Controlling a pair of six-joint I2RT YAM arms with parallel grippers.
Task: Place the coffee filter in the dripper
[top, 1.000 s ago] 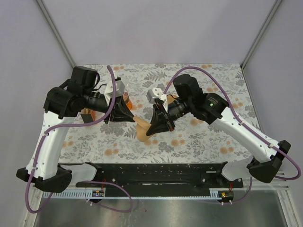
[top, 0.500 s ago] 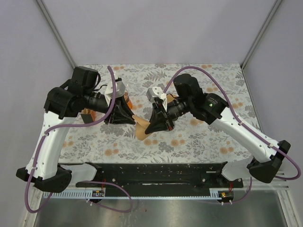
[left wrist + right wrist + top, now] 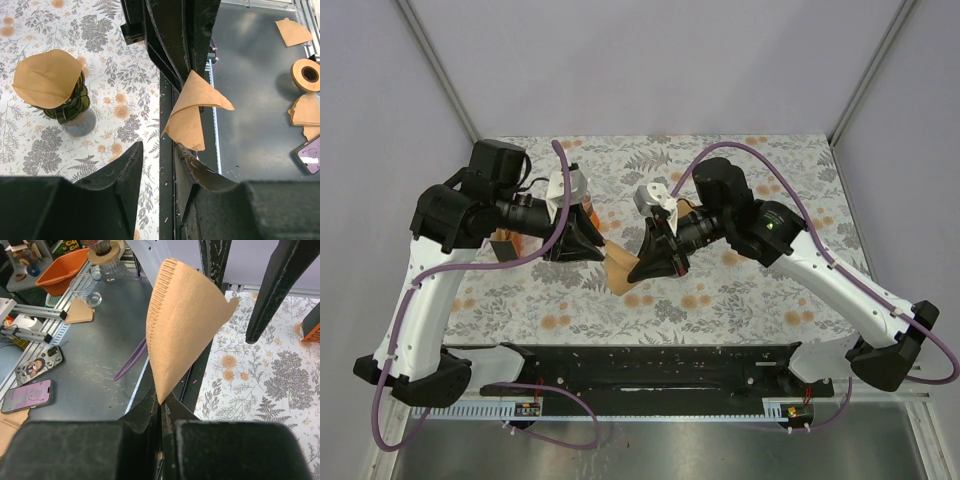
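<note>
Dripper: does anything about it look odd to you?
Yes. A filter already lies over the dripper like a lid, not tucked inside, while the right tool pinches a second filter.

We find all views bright and evenly lit from above, shadows on the bench (image 3: 720, 292) soft. In the wrist views the coffee filter (image 3: 185, 320) is crisp (its crimped seam reads clearly), while the left gripper (image 3: 157, 146) and right gripper (image 3: 159, 407) blur near the lens.
</note>
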